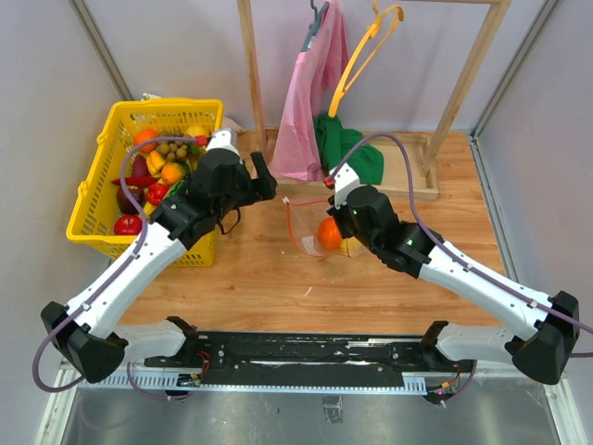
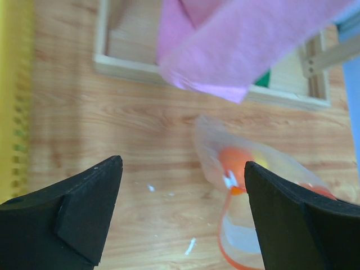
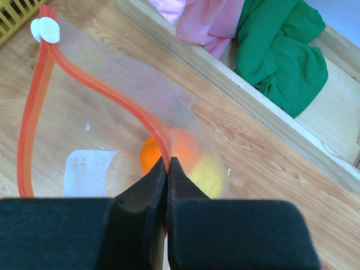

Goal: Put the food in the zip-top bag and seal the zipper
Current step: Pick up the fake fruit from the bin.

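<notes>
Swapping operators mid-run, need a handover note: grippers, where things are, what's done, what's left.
Left gripper: open, empty, over the table between basket and bag.
Right gripper: shut on bag at the zipper edge, holding the mouth open.
Done: orange and lemon in bag.
Left: other food in basket to bag; zipper unsealed.

Left arm (image 1: pixel 130 273) and right arm (image 1: pixel 473 278): white shells, black joints, a purple cable (image 1: pixel 382 136) along each; left claw (image 2: pixel 183 163) has matte black wedge fingers (image 2: pixel 79 208).
</notes>
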Robot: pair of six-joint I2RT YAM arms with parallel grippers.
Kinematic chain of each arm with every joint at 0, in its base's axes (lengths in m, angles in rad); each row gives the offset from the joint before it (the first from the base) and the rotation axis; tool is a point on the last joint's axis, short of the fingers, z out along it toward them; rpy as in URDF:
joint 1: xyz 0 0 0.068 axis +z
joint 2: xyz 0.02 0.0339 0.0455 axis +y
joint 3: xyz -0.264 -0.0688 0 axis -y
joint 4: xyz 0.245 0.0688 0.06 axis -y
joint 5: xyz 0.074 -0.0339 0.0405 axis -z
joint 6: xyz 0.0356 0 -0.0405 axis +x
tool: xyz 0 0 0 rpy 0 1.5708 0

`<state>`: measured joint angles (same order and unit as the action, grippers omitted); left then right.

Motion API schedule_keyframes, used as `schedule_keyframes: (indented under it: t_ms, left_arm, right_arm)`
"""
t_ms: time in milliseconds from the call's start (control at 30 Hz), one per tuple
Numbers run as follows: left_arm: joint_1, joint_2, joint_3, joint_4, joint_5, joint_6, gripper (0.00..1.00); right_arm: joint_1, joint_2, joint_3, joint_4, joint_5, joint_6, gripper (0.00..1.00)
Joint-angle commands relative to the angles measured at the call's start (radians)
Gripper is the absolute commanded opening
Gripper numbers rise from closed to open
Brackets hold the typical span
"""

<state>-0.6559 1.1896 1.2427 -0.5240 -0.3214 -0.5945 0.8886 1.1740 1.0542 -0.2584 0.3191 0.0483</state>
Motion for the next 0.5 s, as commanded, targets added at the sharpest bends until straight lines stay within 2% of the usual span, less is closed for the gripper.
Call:
schedule_keyframes:
  t_ms: [0,200,467]
  left_arm:
    - [0.115,-0.037,0.093,-0.11,-0.062,0.11,0.95]
    - [0.346,-0.025,0.158,-0.159,-0.041,0.175,0.99]
    - [0.658,0.062,0.151,-0.097,0.113,0.192,0.99]
  right_arm:
    - [0.01,-0.027,-0.007,0.007,0.032,-0.011,0.01]
    - [0.01,-0.022,-0.002,0.004,0.031,-0.016,0.01]
    - [0.01,-0.015,0.007,0.006,0.01,-0.029,0.01]
